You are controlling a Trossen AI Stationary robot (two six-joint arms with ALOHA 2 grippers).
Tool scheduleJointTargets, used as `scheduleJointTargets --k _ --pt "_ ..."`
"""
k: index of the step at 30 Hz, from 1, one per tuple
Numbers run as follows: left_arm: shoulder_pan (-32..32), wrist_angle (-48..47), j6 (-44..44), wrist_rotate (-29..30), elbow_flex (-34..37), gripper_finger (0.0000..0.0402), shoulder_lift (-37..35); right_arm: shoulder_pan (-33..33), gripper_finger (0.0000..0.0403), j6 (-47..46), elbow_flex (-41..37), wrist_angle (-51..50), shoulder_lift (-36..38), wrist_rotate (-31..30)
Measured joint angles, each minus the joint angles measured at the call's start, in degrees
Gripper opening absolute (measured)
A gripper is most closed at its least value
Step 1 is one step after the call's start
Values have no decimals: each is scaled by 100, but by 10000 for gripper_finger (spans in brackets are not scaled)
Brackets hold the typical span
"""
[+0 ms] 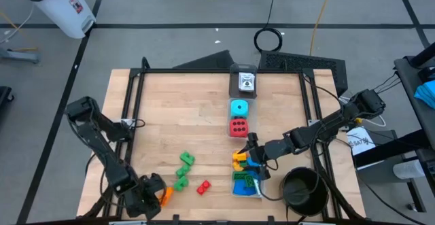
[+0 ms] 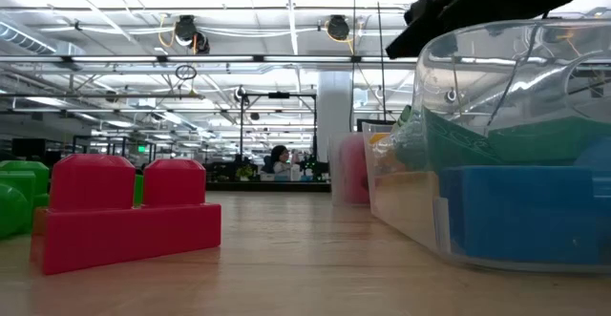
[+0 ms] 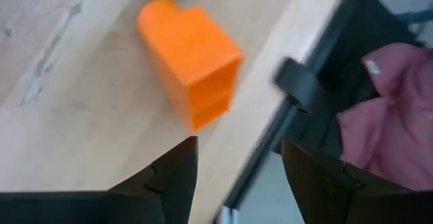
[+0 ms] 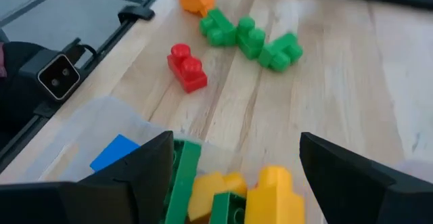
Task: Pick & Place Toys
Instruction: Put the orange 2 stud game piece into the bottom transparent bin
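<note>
Now we had the right gripper (image 1: pixel 253 158) open, empty, over the brick-filled clear box (image 1: pixel 255 192) — left gripper (image 3: pixel 237 176) open, orange brick (image 3: pixel 191 61) just ahead — a careless descent could've knocked it off the table edge (image 3: pixel 284 68).

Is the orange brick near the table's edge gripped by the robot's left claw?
No, in the left wrist view the orange brick lies on the wooden table ahead of the open left gripper, touching neither finger.
</note>
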State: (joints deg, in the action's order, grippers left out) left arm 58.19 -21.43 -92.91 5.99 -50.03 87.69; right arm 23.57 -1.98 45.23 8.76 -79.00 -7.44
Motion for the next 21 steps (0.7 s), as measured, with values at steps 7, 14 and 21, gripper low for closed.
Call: scheduleJointTargets --k 7,14,21 --pt "83 187 -242 102 1 218 526 0 284 386 0 156 0 0" --pt "31 321 -190 1412 1 218 994 0 283 440 0 267 0 0" --pt "-90 -6 -308 1694 -34 218 1447 0 283 425 0 287 0 0"
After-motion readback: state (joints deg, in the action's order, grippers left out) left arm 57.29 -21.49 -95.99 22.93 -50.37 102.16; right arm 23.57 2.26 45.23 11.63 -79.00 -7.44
